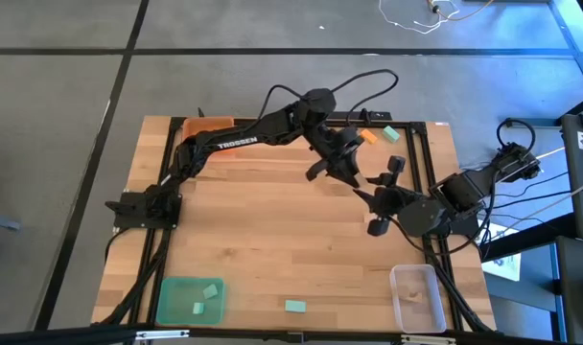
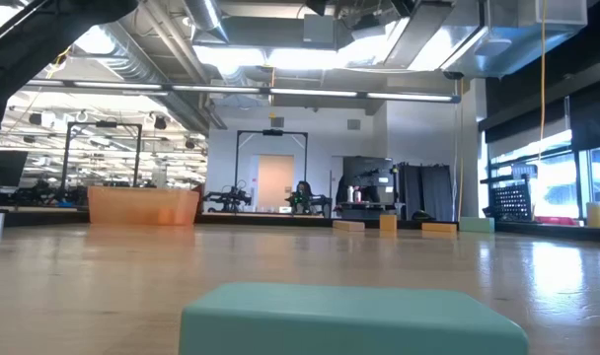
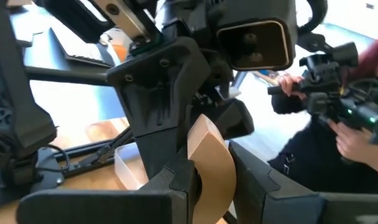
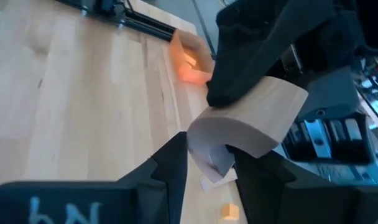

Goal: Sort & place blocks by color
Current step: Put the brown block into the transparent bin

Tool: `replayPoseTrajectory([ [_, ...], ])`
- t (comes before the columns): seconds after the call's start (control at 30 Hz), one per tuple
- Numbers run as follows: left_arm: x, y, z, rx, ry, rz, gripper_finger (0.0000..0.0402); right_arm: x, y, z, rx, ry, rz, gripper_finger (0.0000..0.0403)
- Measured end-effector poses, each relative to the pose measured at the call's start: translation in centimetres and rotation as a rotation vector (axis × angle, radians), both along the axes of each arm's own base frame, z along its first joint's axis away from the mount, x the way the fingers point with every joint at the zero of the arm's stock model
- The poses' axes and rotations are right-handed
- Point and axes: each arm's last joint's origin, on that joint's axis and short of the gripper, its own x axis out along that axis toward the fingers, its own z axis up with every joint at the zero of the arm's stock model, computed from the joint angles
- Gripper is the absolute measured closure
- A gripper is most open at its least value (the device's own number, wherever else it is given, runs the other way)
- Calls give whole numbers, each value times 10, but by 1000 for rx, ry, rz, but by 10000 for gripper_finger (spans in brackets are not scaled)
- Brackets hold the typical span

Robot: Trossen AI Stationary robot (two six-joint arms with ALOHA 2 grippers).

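Note:
A pale natural wood block with a curved side (image 3: pixel 209 158) is held in the air between my two grippers above the far right part of the table. It also shows in the right wrist view (image 4: pixel 254 115); in the high view the grippers hide it. My left gripper (image 1: pixel 341 171) is shut on it. My right gripper (image 1: pixel 370 192) faces it from the right and is part open around the same block. An orange block (image 1: pixel 368 135) and a teal block (image 1: pixel 391 134) lie at the far right. Another teal block (image 1: pixel 294 307) lies near the front edge. My left gripper pinches one end of the wood block (image 3: pixel 207 177) between its two fingers, with the block's flat sides against them. The block is lifted clear of the table. My right gripper has the block's other, narrower end (image 4: pixel 209 152) between its two fingers. The block stands out beyond the fingers into the left gripper's dark fingers (image 4: pixel 251 56), clear of the table.
The orange tray (image 1: pixel 207 125) stands at the far left, partly under the left arm. The green tray (image 1: pixel 167 305) at the near left holds two teal blocks. The clear tray (image 1: pixel 416 297) stands at the near right. A person's hand (image 3: pixel 357 140) shows beyond the table.

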Motion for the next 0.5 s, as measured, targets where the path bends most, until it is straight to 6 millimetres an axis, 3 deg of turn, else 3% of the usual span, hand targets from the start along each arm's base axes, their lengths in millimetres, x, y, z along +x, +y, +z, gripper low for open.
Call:
replayPoseTrajectory([
  [0.5, 1, 3, 5, -20, -17, 74, 342, -2, -4, 0, -58, -54, -128, 292],
])
